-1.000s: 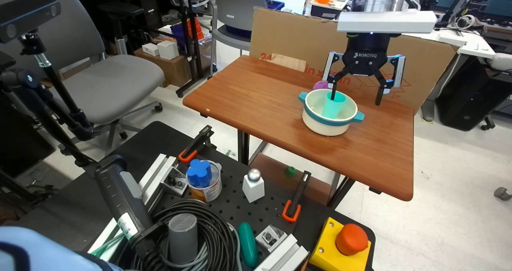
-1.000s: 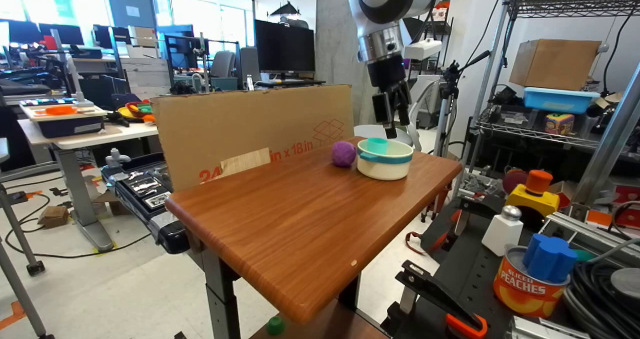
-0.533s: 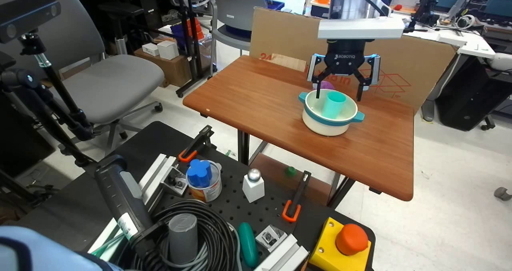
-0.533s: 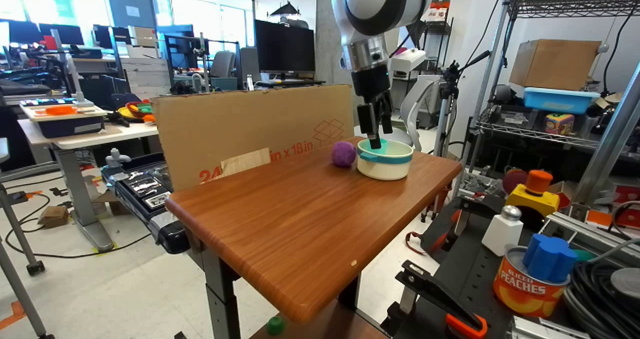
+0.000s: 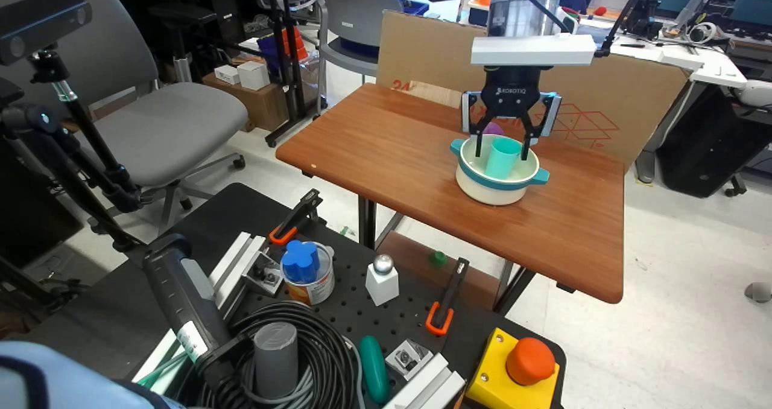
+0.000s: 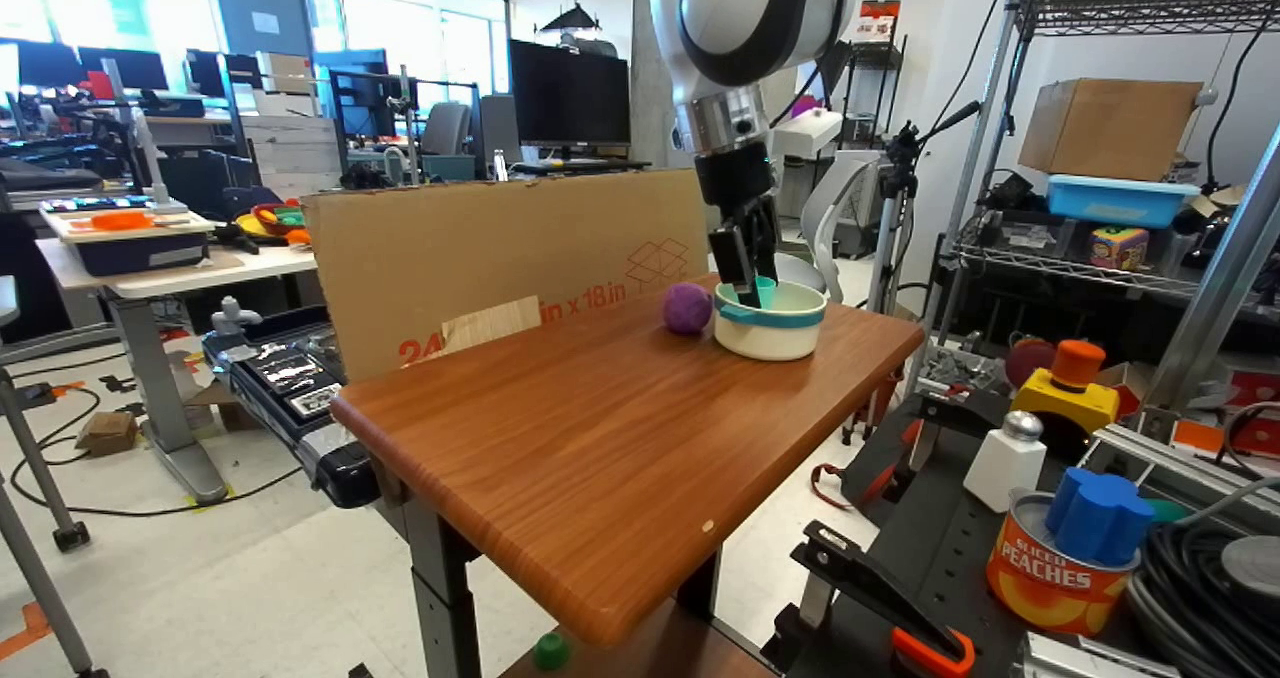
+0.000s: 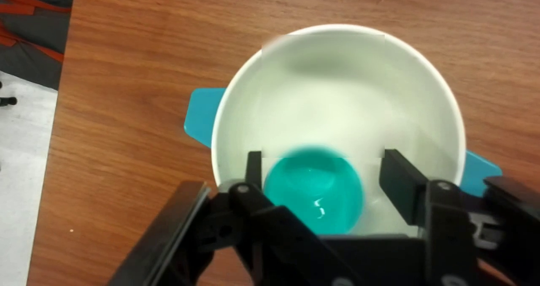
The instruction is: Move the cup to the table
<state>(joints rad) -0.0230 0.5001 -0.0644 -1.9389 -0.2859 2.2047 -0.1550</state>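
Your cup [image 7: 314,193], a smooth teal-green cylinder, sits mouth up inside the round cream bowl [image 5: 491,196], which has a teal band and handles [image 7: 204,113]. Your gripper [image 5: 502,155] is spread and unclenched, black fingers [image 7: 400,187] either side of the cup, the wider gap on its right in the wrist view. In both exterior views the bowl sits on the right part of the reddish-brown, wood-grain, round-cornered table [image 5: 374,137]. A matte purple ball [image 6: 687,308] lies just left of the bowl in an exterior view; flat brown cardboard [image 6: 430,248] stands along the far edge.
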